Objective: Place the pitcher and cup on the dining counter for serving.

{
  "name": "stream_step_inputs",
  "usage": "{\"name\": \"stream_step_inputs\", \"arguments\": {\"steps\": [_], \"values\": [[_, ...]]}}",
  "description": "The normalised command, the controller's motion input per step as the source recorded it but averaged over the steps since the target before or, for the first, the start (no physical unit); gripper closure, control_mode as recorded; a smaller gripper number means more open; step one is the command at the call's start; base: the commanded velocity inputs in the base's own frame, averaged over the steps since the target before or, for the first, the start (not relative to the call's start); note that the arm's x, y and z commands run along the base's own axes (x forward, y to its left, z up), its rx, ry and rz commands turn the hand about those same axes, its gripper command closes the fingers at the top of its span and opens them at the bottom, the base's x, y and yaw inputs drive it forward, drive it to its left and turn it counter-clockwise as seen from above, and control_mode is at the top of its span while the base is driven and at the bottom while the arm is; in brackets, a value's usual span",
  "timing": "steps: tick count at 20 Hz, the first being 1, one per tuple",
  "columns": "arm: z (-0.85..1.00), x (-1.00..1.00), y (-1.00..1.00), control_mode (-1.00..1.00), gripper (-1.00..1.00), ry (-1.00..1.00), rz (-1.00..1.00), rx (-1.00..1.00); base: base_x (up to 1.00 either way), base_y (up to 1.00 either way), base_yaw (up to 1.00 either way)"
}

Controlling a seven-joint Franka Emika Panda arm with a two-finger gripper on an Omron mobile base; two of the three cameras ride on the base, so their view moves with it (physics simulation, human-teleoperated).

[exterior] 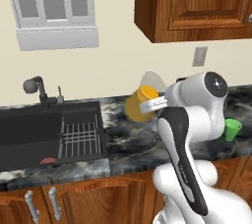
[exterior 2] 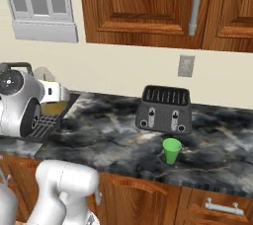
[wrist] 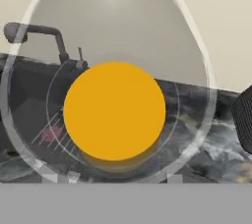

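The amber pitcher (exterior: 138, 104) with its clear spout rim (exterior: 151, 79) hangs tilted above the marble worktop, just right of the sink. My gripper (exterior: 150, 104) is shut on it from the right. In the right base view the pitcher (exterior 2: 53, 106) is partly hidden behind my arm. The hand view looks down into the pitcher (wrist: 114, 111) through its clear rim, at its amber bottom. The green cup (exterior: 231, 129) (exterior 2: 172, 150) stands upright on the worktop in front of the toaster, well right of my gripper. The dining counter is out of view.
A black sink (exterior: 29, 137) with a wire rack (exterior: 78, 137) and a faucet (exterior: 37, 88) lies left of the pitcher. A dark toaster (exterior 2: 164, 109) stands at the back of the worktop (exterior 2: 108, 135). Wooden wall cabinets (exterior: 197, 2) hang overhead.
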Motion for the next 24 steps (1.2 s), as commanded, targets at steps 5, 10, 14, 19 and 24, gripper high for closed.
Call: {"name": "stream_step_inputs", "arguments": {"steps": [5, 10, 14, 19, 24], "values": [[0.00, 0.00, 0.00, 1.00, 1.00, 0.00, 0.00, 0.00, -0.78, 0.26, 0.54], [0.00, 0.00, 0.00, 1.00, 1.00, 0.00, 0.00, 0.00, -0.22, 0.52, 0.82], [0.00, 0.00, 0.00, 1.00, 1.00, 0.00, 0.00, 0.00, 0.00, 0.52, 0.93], [0.00, 0.00, 0.00, 1.00, 1.00, 0.00, 0.00, 0.00, 0.00, 0.37, 0.99], [0.00, 0.00, 0.00, 1.00, 1.00, 0.00, 0.00, 0.00, 0.00, 0.41, 0.98]]}}
